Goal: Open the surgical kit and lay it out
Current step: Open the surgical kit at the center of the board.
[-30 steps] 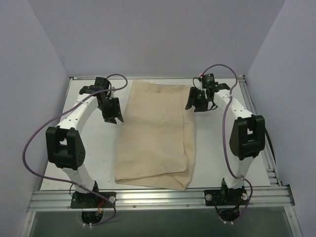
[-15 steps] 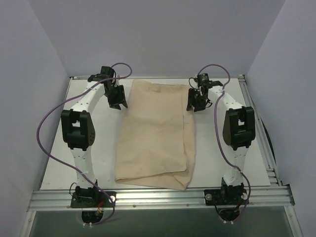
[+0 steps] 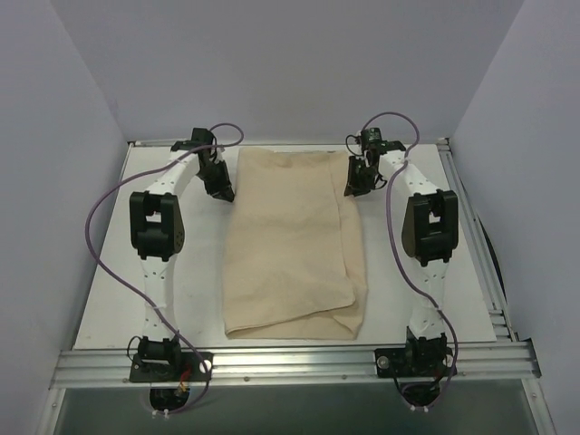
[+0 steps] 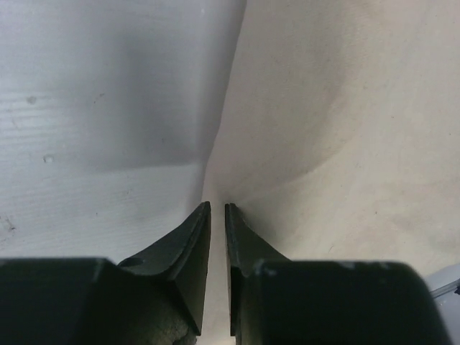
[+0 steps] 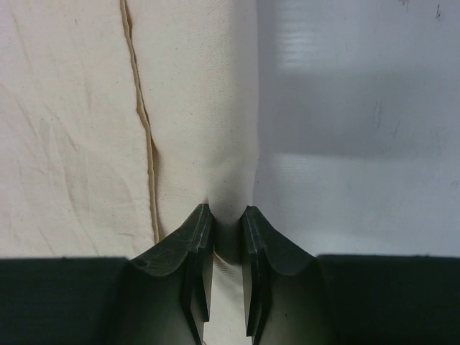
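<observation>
Because cloth wrap (image 3: 290,245) looks soft, light, limp, best held by corners or hems. Near end lies doubled by table (image 3: 109,299) front edge; sheet runs up table middle. At far corners, left gripper (image 4: 218,208) and right gripper (image 5: 227,212) each pinch hem, jaws almost closed.

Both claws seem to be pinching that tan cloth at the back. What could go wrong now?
The left end effector and right end effector each pinch only a thin edge of the folded beige cloth wrap, so it might slip free when pulled. The right one grips beside an overlapping flap edge; if it caught the wrong layers, the whole bundle could drag across the white table rather than unfold.
</observation>
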Action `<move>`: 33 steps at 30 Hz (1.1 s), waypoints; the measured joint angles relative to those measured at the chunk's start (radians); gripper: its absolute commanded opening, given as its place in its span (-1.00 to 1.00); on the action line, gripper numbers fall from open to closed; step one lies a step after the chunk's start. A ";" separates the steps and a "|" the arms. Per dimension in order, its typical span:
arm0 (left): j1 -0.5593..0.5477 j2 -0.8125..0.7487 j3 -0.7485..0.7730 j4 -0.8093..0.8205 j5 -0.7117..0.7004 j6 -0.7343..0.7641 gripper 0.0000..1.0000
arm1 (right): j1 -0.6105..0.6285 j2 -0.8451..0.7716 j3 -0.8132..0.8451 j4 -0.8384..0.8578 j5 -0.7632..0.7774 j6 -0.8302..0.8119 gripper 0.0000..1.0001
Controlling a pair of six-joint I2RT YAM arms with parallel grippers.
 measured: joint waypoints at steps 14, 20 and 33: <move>0.015 0.220 0.390 0.010 0.024 -0.066 -0.51 | -0.021 0.149 0.233 -0.014 -0.009 0.034 -0.60; 0.014 0.204 0.377 -0.019 -0.103 -0.081 0.10 | -0.036 0.176 0.246 0.018 -0.034 0.064 0.27; -0.218 -0.468 0.003 0.027 -0.267 -0.008 0.31 | -0.092 -0.232 -0.133 -0.024 -0.032 0.084 0.45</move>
